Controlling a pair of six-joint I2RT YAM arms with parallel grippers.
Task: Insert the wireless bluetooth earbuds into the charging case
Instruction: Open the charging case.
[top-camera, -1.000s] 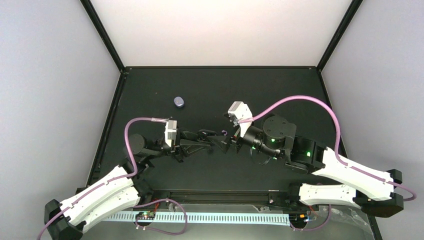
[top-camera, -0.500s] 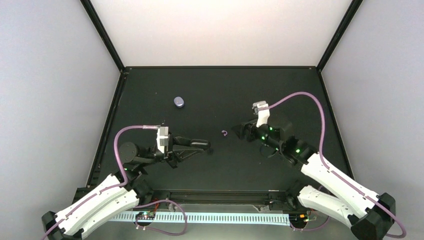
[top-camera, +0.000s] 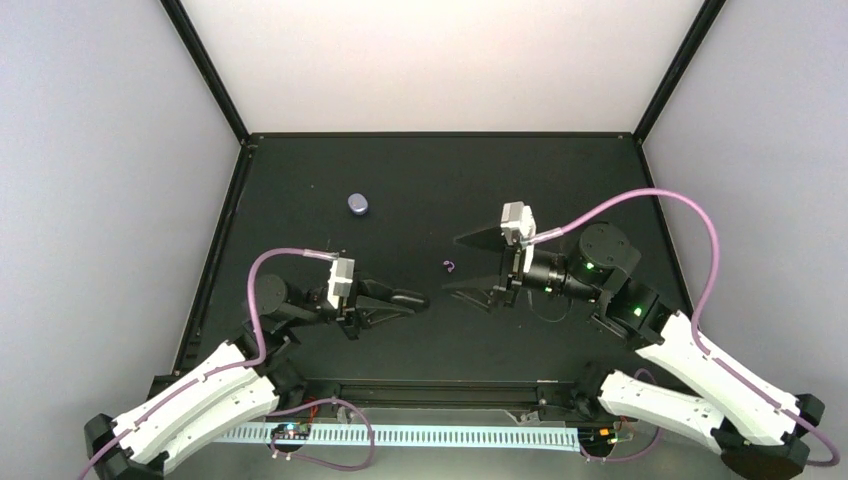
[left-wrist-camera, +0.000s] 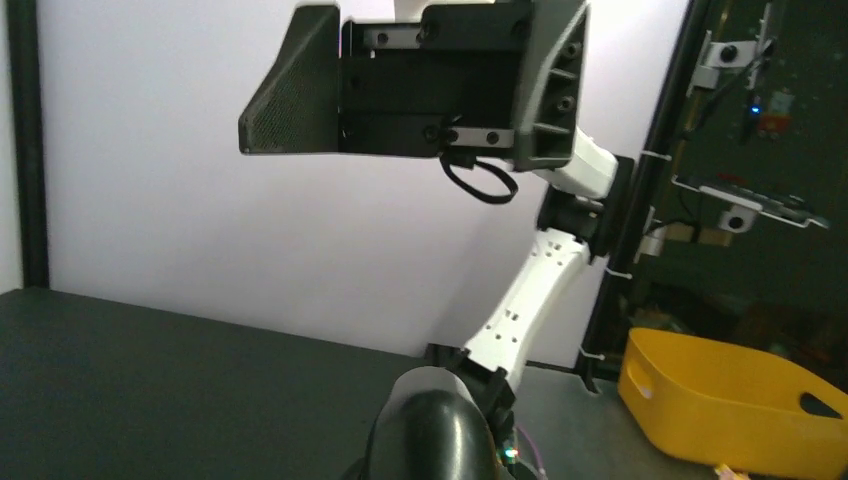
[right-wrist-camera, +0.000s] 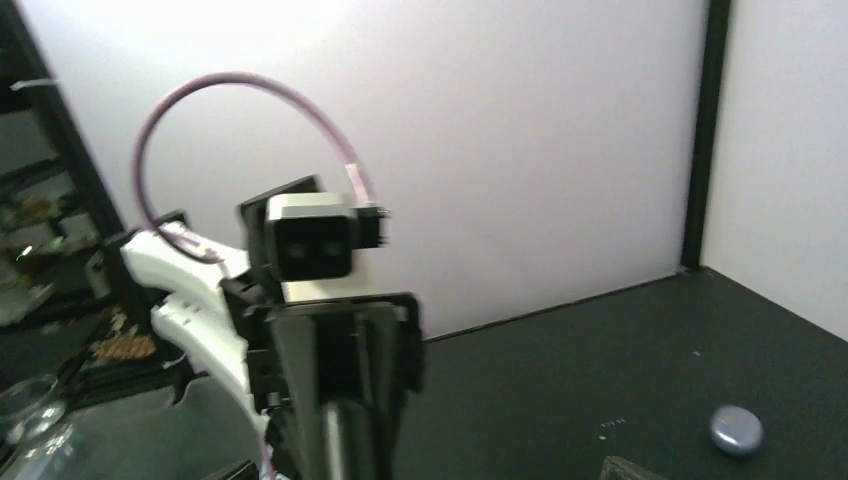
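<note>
Case look: charging case (top-camera: 357, 204), a small, glossy, pale lavender-blue rounded oval.
Case state: appears shut, only its smooth outer shell showing (right-wrist-camera: 737, 431).
Case pose: lying flat.
Case place: far left part of the black table (top-camera: 420, 170), alone.
Earbuds: cannot be made out against the dark surface.

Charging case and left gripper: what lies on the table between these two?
Nothing. In the top external view, the stretch of black table between the charging case and the left gripper is bare.

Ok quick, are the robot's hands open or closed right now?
Left gripper: shut on a glossy black rounded object.
Right gripper: open, holding nothing.
</note>
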